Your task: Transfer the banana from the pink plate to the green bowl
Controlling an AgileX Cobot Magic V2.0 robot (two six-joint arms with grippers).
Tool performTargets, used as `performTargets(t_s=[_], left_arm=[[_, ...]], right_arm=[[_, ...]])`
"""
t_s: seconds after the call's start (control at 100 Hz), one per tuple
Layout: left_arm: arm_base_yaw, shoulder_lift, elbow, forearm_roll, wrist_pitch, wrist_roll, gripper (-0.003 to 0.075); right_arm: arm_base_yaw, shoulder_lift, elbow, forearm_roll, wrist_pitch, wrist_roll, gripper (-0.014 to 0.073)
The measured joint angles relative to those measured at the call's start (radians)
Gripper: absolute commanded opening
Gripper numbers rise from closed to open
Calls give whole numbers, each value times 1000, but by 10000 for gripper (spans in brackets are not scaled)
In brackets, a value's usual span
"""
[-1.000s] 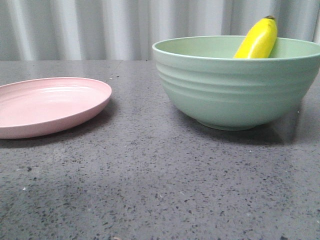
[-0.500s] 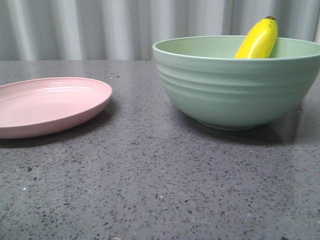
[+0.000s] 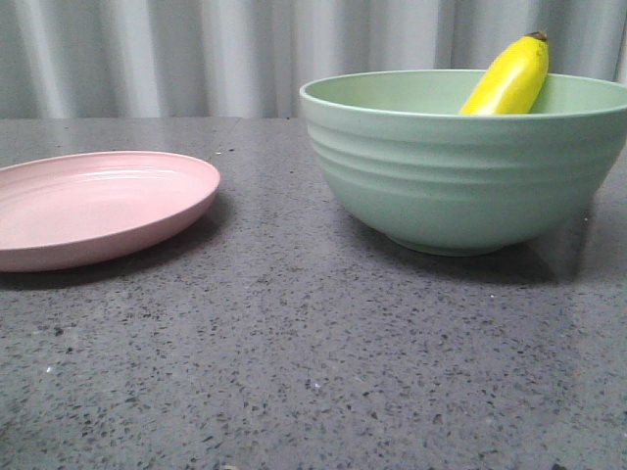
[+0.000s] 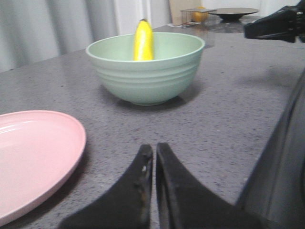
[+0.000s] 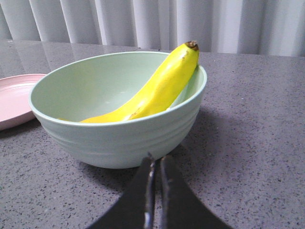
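Note:
The yellow banana (image 3: 507, 78) lies inside the green bowl (image 3: 460, 176) on the table's right side, leaning on the far rim with its dark tip above the rim. It also shows in the right wrist view (image 5: 157, 93) and the left wrist view (image 4: 143, 40). The pink plate (image 3: 93, 206) sits at the left with nothing on it. My left gripper (image 4: 154, 151) is shut and holds nothing, low over the table between plate (image 4: 33, 157) and bowl (image 4: 145, 71). My right gripper (image 5: 157, 162) is shut and holds nothing, close to the bowl's (image 5: 119, 129) outer wall.
The dark speckled tabletop (image 3: 313, 372) runs to a grey curtain at the back. In the left wrist view my right arm (image 4: 274, 26) shows at the far edge, with a dark dish (image 4: 233, 12) and a small rack beyond the table.
The banana has shifted slightly to the right on the bowl's rim. Plate and bowl have not moved.

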Motion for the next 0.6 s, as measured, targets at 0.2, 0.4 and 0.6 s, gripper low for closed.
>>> performTargets(t_s=[0.2,0.4,0.6], left_arm=[[184,-11,128,2,-300,0,-20],[462,-56,138,19,-406,0,-20],[739,-161,138,25,-214,0,-20]], right_arm=[[0,0,0,0,0,0,-64],[0,0,0,0,0,0,-64],[0,0,2,-2,0,0,-64]])
